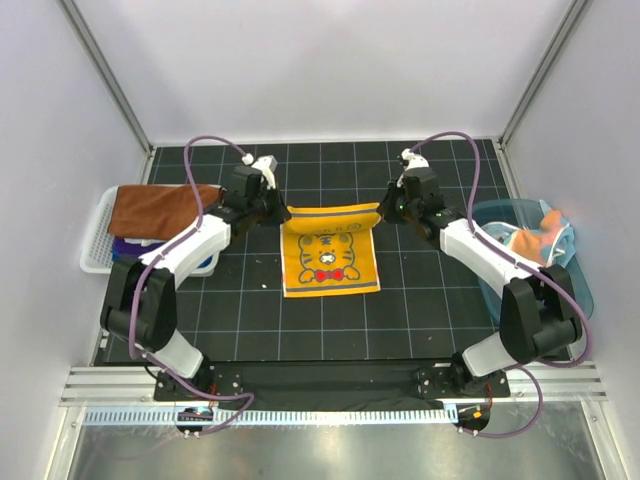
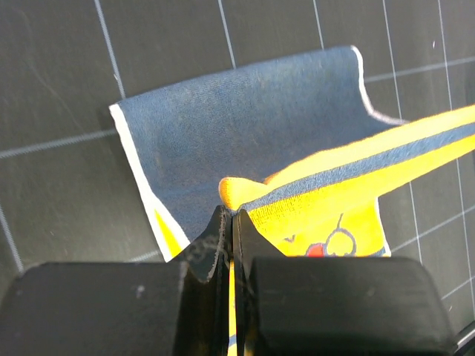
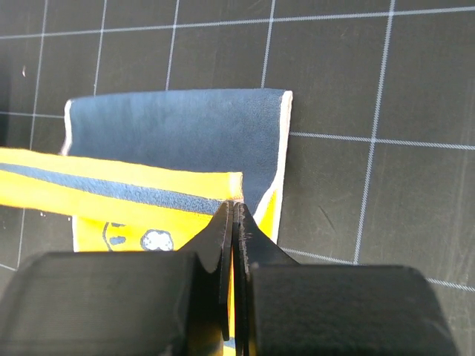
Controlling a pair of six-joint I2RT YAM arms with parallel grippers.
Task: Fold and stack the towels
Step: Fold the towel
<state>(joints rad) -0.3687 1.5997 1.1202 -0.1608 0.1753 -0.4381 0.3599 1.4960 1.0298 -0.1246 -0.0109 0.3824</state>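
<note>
A yellow towel [image 1: 330, 250] with a navy stripe and a tiger face hangs spread between my two grippers over the black grid mat. My left gripper [image 1: 280, 212] is shut on its far left corner [image 2: 237, 194]. My right gripper [image 1: 385, 208] is shut on its far right corner [image 3: 230, 189]. Both wrist views show the navy back of the towel [image 2: 245, 126] [image 3: 178, 126] draped on the mat beyond the held edge. A rust brown towel [image 1: 160, 205] lies on the white basket at left. Orange and light blue towels [image 1: 535, 238] sit in the teal tub at right.
The white slatted basket [image 1: 95, 240] stands at the left edge of the mat, with a purple cloth [image 1: 135, 245] under the brown one. The teal round tub [image 1: 580, 285] stands at the right edge. White walls enclose the mat on three sides.
</note>
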